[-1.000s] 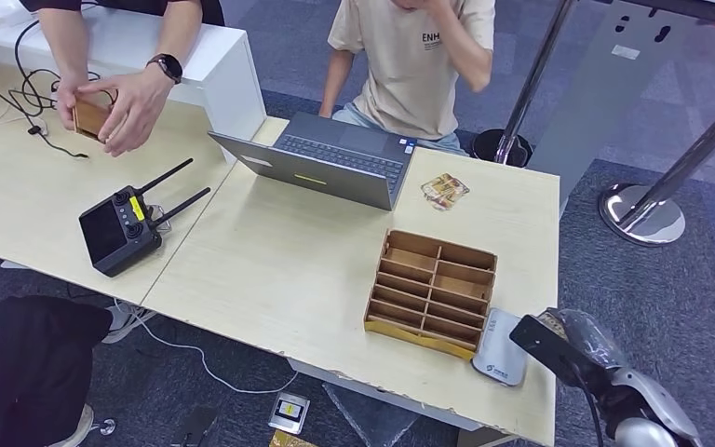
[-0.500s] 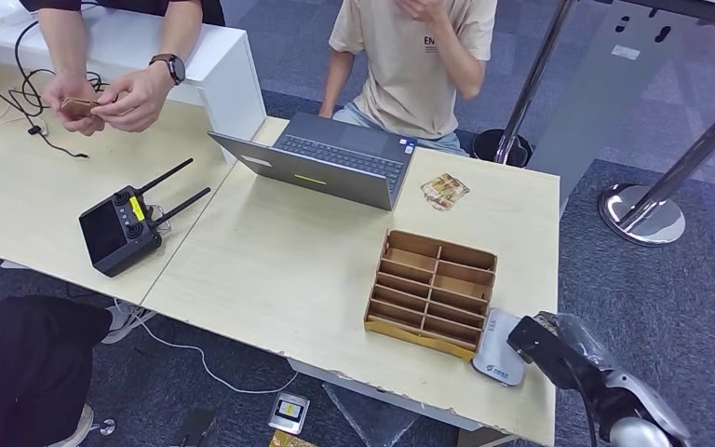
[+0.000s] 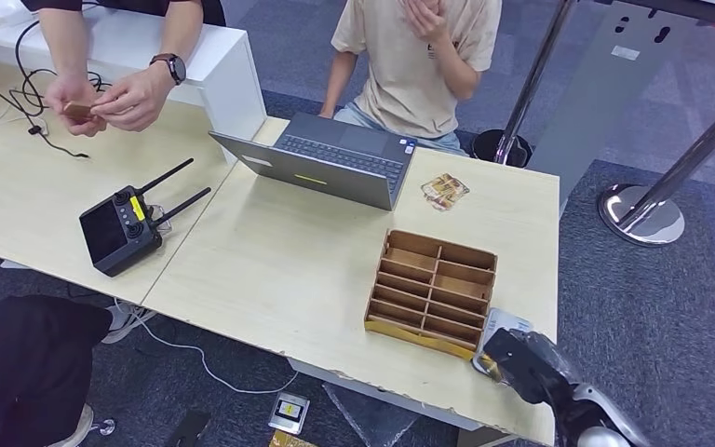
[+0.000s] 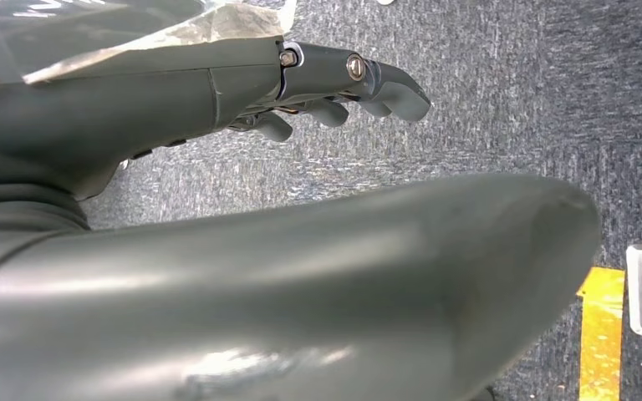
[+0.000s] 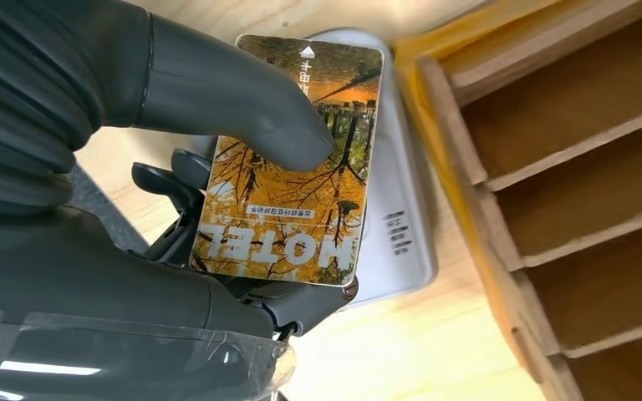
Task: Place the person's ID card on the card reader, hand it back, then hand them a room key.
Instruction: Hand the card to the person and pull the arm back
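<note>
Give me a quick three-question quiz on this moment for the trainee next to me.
1. True or false: the right hand holds an orange card printed HOTEL over the flat white card reader.
2. What lies directly beside the reader? A) black remote controller with two antennas B) wooden divided organiser tray C) open grey laptop
3. Fill in: the left hand hangs over the grey ____.

Key: 1 true; 2 B; 3 carpet.
</note>
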Tool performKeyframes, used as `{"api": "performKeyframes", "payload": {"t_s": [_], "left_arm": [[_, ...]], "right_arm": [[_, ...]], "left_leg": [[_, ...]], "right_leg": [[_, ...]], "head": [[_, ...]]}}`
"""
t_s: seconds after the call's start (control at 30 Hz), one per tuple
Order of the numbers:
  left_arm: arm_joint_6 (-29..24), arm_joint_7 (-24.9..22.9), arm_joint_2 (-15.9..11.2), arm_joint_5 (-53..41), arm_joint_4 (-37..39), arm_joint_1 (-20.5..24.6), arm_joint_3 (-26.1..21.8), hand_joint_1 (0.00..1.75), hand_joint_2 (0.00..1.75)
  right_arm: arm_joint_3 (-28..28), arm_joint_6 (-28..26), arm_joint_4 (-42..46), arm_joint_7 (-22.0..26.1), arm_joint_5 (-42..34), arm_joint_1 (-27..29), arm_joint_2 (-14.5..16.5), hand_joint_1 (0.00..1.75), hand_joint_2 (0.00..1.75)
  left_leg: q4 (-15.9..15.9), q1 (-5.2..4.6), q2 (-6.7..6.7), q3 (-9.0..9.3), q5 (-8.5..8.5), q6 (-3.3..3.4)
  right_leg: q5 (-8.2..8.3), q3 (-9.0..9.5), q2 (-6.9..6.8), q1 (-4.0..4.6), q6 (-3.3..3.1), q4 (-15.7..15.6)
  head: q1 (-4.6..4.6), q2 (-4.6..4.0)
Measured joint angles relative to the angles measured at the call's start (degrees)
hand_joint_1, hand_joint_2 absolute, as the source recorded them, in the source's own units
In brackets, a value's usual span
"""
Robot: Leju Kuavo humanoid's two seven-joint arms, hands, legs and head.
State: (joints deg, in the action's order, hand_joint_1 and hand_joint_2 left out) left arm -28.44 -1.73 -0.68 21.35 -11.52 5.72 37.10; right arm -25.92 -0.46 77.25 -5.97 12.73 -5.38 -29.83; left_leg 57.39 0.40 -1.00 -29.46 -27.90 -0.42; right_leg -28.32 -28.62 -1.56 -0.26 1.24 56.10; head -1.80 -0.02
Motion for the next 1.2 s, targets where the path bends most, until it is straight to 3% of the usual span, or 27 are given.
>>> {"api": "performKeyframes", "payload": {"t_s": [0.8,1.2], "left_arm": [[-0.28,-0.01,-0.01,0.44,0.05,-0.16,-0.01,0.00,0.00],[-0.55,-0.04,-0.11,0.86,0.07,-0.47,-0.01,0.00,0.00]], "right_arm": [[-2.47,-5.12,-4.82,2.16,1.16,-2.02,2.43,1.75,1.75],[-0.52,-3.73,1.58,-0.57,-3.63,-0.29,-1.41,1.75,1.75]], "left_leg": [[0.00,0.00,0.02,0.28,0.01,-0.01],[0.01,-0.03,0.02,0.18,0.00,0.00]], "right_leg": [[0.02,0.22,0.06,0.00,-0.01,-0.01],[0.01,0.15,0.04,-0.03,0.00,-0.01]], "head": [[0.01,0.00],[0.01,0.00]]}}
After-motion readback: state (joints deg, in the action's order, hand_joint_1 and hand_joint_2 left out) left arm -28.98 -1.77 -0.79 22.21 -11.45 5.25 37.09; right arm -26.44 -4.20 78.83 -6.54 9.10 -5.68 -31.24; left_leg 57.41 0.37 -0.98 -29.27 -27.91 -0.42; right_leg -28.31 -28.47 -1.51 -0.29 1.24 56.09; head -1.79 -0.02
